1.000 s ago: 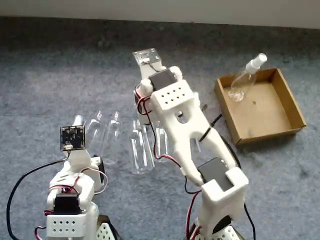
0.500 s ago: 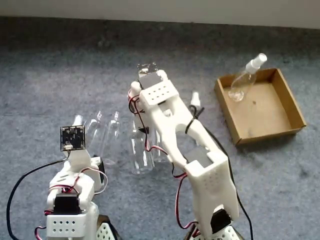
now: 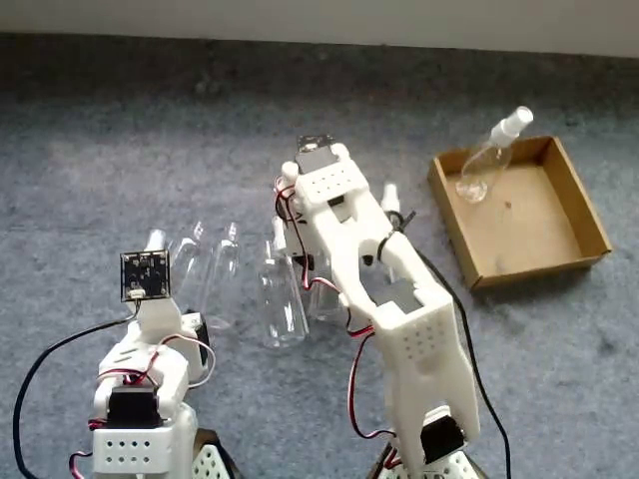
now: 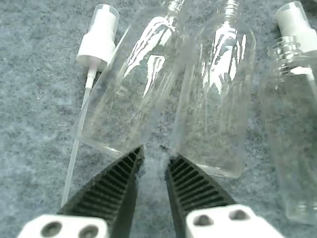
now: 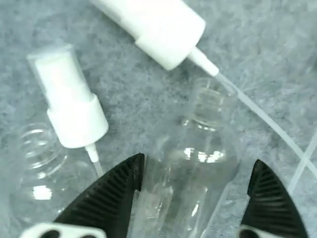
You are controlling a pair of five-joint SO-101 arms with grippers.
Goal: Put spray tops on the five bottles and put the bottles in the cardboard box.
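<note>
A grey carpeted surface is carrying everything here. Several clear bottles are lying on it side by side, uncapped, near the middle. One white spray top is lying just beside the outermost bottle, and another loose top is resting past the row. A shallow cardboard box is sitting well apart, on the right arm's side.

**My right arm has drawn back**

One second ago my right arm was stretched further out over the table, and its wrist was past the row of bottles. Since then the wrist has come back toward my base, and the elbow has swung to the left in the high view. My right claw now stands over the neck of a clear bottle. A white spray top, before covered by the arm, now shows beside it.
</note>
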